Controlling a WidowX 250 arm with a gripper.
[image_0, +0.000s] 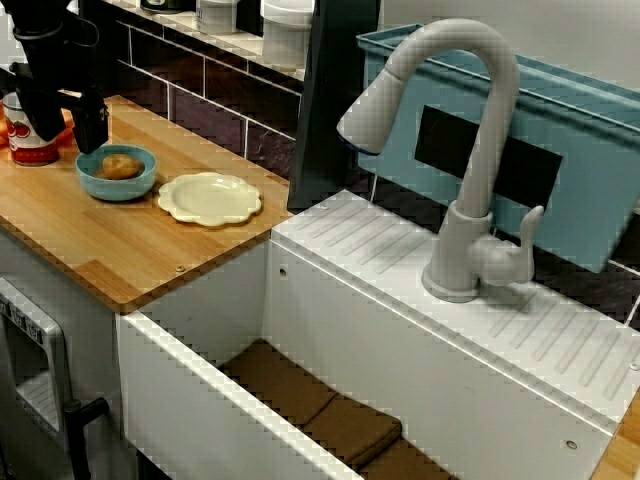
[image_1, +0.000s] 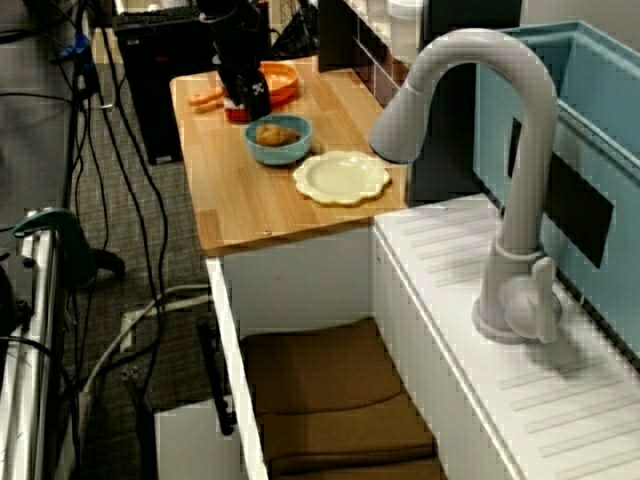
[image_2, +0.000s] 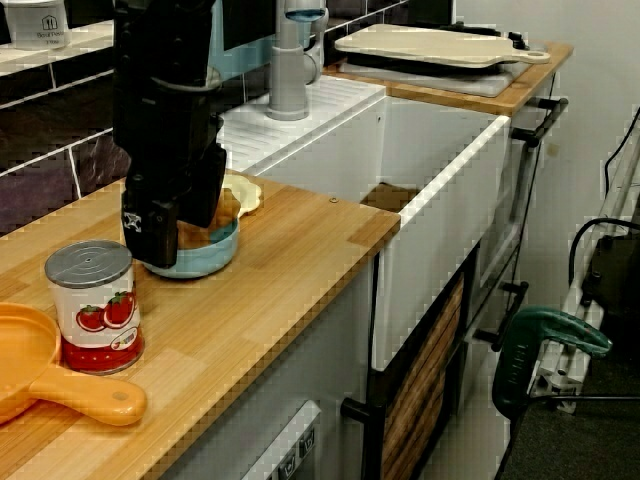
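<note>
- View across the faucet, left to right: the tomato can (image_0: 28, 140) stands at 10 o'clock of the blue bowl (image_0: 100, 186), near it on the wooden counter (image_0: 110, 250).
- Bare board runs from 5 to 7 o'clock of the bowl, out to the counter's front edge.
- The cream plate (image_0: 210, 198) lies at 4 o'clock of the bowl, just beside it.
- At 5 o'clock of the plate the counter ends and drops into the sink (image_0: 200, 300).
- The faucet (image_0: 470, 150) rises at the far right, well apart from the bowl.
- The gripper (image_0: 65, 125) hangs at 11 o'clock of the bowl, between can and bowl. Its black fingers are spread wide and grasp nothing.
- A brown lump (image_0: 120, 166) lies inside the bowl, untouched.
- View from the counter's end: the gripper (image_2: 180, 215) stands over the bowl's rim. Whether a fingertip touches the rim cannot be told.
</note>
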